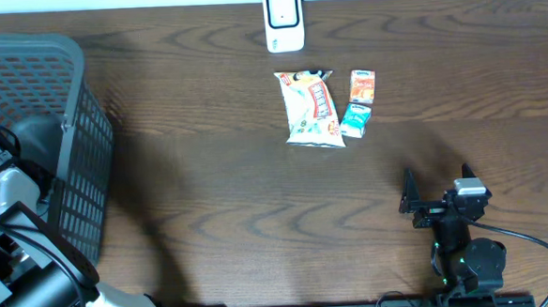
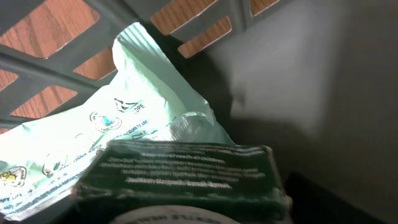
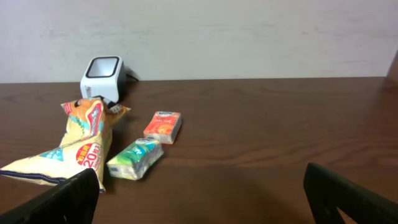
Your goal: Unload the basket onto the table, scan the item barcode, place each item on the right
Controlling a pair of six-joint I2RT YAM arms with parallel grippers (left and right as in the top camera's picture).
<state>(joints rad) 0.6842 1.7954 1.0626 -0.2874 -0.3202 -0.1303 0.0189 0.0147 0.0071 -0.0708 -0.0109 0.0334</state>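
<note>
Down inside the basket (image 1: pixel 76 136) at the frame's left edge, the dark green box (image 2: pixel 186 171) overlaps a pale green packet (image 2: pixel 124 118). I judge a careless close could pinch both or cover the barcode. My left gripper's fingers are dark and blurred, so I cannot tell its grip; my right gripper (image 3: pixel 199 180) gapes, empty.

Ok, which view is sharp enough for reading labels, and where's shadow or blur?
Overhead: even light, sharp, soft shadows on the table. Left wrist: dim inside the basket, print on the dark box blurred. Right wrist: bright, snack bag legible, fingers in silhouette.
</note>
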